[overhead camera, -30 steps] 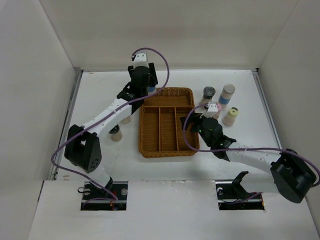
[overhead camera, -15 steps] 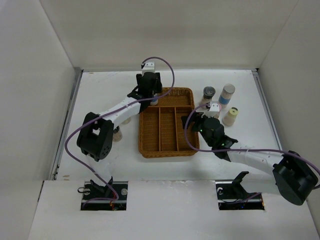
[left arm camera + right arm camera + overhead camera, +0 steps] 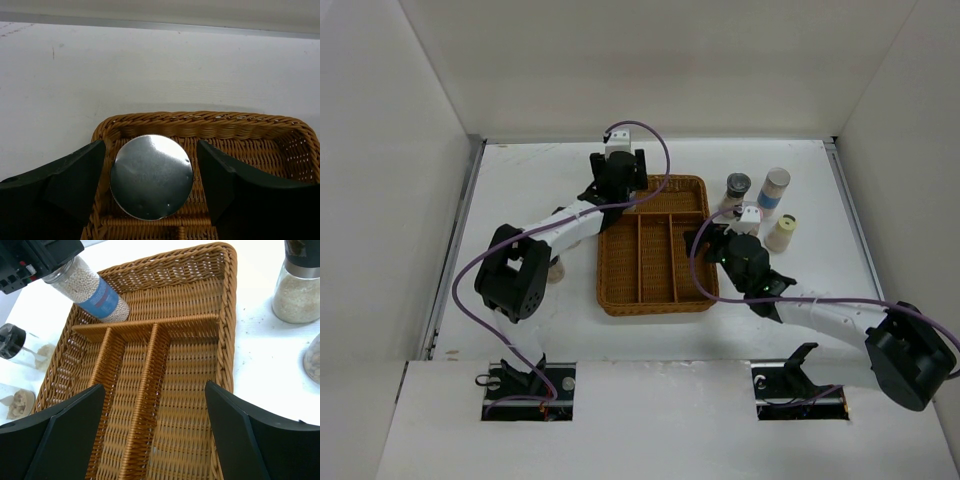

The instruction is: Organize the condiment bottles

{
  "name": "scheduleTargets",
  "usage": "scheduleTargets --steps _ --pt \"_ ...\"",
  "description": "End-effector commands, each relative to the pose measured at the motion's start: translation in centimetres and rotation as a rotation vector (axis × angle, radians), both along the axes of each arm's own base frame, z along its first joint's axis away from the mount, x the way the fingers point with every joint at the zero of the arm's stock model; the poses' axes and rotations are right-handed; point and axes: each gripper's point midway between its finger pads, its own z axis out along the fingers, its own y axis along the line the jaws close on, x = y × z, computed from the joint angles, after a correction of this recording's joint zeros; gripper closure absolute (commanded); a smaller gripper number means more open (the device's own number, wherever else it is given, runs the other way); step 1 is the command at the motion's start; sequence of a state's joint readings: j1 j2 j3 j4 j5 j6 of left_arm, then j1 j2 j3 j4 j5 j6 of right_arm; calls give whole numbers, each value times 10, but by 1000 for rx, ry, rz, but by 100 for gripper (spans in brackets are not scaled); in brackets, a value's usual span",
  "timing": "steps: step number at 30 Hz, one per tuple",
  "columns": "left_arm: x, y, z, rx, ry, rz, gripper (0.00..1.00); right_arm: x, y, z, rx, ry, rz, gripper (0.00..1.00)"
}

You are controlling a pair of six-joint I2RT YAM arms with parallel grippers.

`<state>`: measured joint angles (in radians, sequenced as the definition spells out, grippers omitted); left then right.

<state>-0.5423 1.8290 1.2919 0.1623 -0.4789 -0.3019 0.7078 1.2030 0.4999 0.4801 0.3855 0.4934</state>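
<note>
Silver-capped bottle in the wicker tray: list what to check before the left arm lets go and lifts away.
1. Silver-capped bottle base inside the back compartment of the tray: ok, seen from the right wrist.
2. Bottle upright: cannot tell; it looks tilted from the right wrist.
3. Left gripper free of the bottle: cannot tell; its fingers flank it closely.
4. Right gripper open and empty: ok.
5. Right gripper apart from the left gripper: ok; it hangs near the tray's right edge.
</note>
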Motion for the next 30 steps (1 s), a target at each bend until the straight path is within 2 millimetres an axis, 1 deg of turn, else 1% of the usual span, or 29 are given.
scheduleTargets --steps 1,3,6,9,11,13,15,17,18,19,20,22,23,25,26,27,28,29,30 --pt "4 -1 26 -49 -83 14 24 3 -3 17 39 -47 -21 12" --pt "4 1 30 -53 -86 18 19 4 -5 15 42 -43 -28 11" --pt "0 4 43 -65 -116 32 14 5 -3 12 26 -32 -24 12" --pt "-4 5 62 -82 -155 34 9 5 -4 12 29 -34 -27 12" --pt "-9 9 76 -94 -180 35 8 6 -5 12 31 -32 -28 15" --pt "-20 15 93 -127 -225 42 7 4 -4 16 26 -44 -24 19" --pt "-34 29 119 -166 -298 66 7 4 -6 19 23 -57 -27 28" --pt "-52 49 138 -203 -358 104 10 4 -9 17 23 -49 -37 42" --pt "-64 59 149 -232 -396 113 15 4 -10 18 25 -51 -36 50" --pt "-73 64 153 -252 -419 115 20 3 -10 20 23 -56 -35 59" --pt "-83 69 158 -275 -442 112 30 2 -10 22 24 -60 -36 66" --pt "-104 68 158 -307 -451 69 51 4 -14 24 30 -63 -53 76" --pt "-112 64 155 -317 -446 38 58 7 -18 24 26 -63 -65 79" --pt "-129 50 144 -338 -422 -42 65 9 -25 28 25 -58 -86 80" --pt "-136 44 137 -350 -409 -73 67 10 -29 35 29 -60 -100 80" --pt "-145 37 126 -378 -387 -105 70 12 -36 44 26 -68 -126 79" --pt "-151 31 119 -400 -372 -125 70 16 -47 54 11 -77 -167 78" --pt "-159 24 106 -418 -349 -153 71 20 -60 64 -4 -80 -217 76" --pt "-163 19 98 -428 -335 -173 71 25 -76 73 -21 -81 -274 73"
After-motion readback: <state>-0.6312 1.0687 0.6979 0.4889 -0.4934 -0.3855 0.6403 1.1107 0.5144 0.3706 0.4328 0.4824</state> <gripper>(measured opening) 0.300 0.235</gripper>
